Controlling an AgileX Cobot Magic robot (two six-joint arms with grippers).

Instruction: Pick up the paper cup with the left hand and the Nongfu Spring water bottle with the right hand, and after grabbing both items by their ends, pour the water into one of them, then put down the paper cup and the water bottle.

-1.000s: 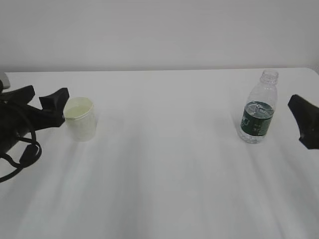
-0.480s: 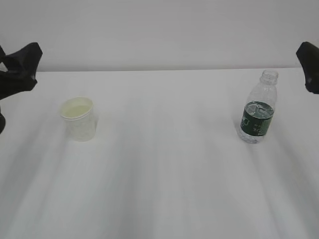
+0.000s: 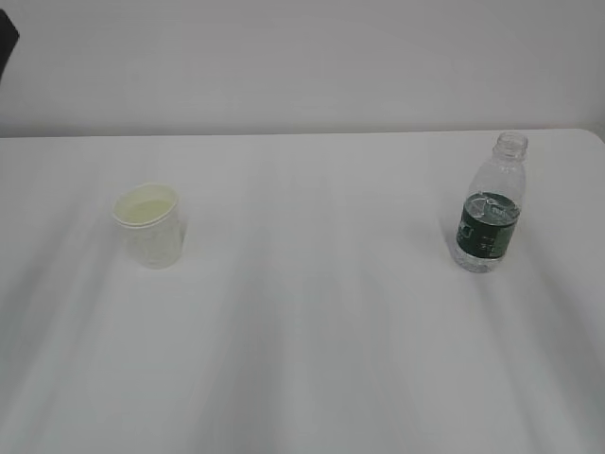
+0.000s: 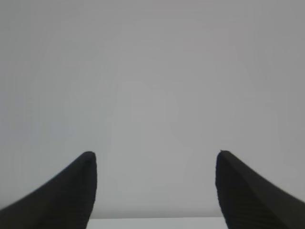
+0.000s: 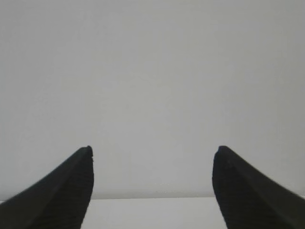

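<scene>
White table [image 3: 312, 359], bare light grey wall [image 3: 302, 57] behind it.

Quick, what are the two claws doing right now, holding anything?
Left gripper: open, fingers spread wide, holding nothing.
Right gripper: open, fingers spread wide, holding nothing.

Paper cup [image 3: 147, 227]: matt white paper, cream inside. Water bottle [image 3: 491, 206]: clear, crinkled glossy plastic with a dark green label. Table [image 3: 312, 359]: smooth matt white; gripper fingers [image 4: 71, 191]: matt black, finely ribbed.
</scene>
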